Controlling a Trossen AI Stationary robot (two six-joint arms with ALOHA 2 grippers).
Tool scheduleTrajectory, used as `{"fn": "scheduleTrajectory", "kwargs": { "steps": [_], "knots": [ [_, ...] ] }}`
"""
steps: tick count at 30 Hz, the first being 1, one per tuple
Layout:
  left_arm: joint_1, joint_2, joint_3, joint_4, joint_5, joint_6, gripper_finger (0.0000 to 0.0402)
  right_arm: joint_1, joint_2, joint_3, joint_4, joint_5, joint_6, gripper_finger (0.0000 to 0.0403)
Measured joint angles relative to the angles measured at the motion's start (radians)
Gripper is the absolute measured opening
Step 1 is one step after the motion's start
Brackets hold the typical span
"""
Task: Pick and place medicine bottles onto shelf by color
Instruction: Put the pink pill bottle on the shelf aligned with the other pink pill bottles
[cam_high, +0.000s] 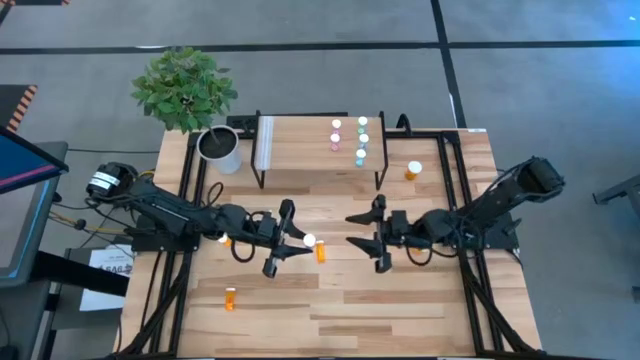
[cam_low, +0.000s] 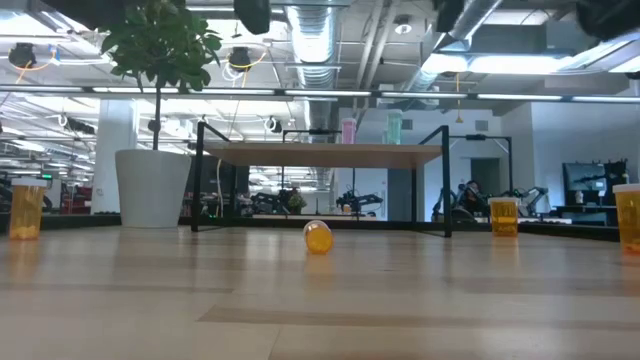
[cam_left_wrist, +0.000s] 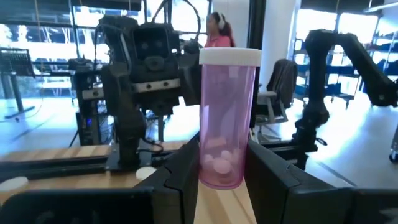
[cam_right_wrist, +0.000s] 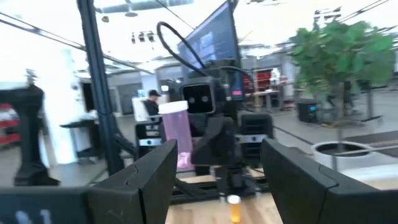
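Observation:
My left gripper (cam_high: 303, 240) is over the table's middle, shut on a pink medicine bottle (cam_left_wrist: 227, 118) with a white cap (cam_high: 309, 241). My right gripper (cam_high: 352, 229) faces it from the right, open and with nothing between its fingers; its wrist view shows the pink bottle (cam_right_wrist: 177, 134) ahead. An orange bottle (cam_high: 320, 253) lies on its side on the table between the two grippers. The shelf (cam_high: 300, 150) stands on its black legs at the far middle, with pink bottles (cam_high: 336, 135) and teal bottles (cam_high: 362, 140) upright on its top. My left gripper pinches the pink bottle's lower body (cam_left_wrist: 208, 171) between its two fingers (cam_left_wrist: 186, 174). The fingers reach in level from the table's left. The bottle stands upright in the hold, white cap (cam_left_wrist: 229, 56) up, lifted clear of the table.
Other orange bottles are at the near left (cam_high: 230, 298) and right of the shelf (cam_high: 413, 171). A white pot (cam_high: 220, 148) with a green plant stands left of the shelf. A black frame (cam_high: 455, 190) runs along the table's sides.

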Motion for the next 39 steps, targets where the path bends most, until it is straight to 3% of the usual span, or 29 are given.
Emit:
{"fn": "scheduleTrajectory", "kwargs": {
  "steps": [5,13,32,39],
  "knots": [
    [0.000,-0.001,0.000,-0.010,-0.054,0.010,0.0098,-0.032,0.097,0.078,-0.008,-0.072,0.028,0.0255],
    [0.000,-0.001,0.000,-0.087,-0.104,0.026,0.0098,-0.044,0.192,0.197,-0.092,-0.079,0.038,0.0255],
    [0.000,-0.001,0.000,-0.093,-0.104,0.023,0.0098,-0.077,0.218,0.255,-0.173,-0.102,0.109,0.0255],
    [0.002,-0.001,0.001,-0.024,-0.105,-0.030,0.0098,-0.084,0.218,0.254,-0.184,-0.104,0.124,0.0255]
  ]
}}
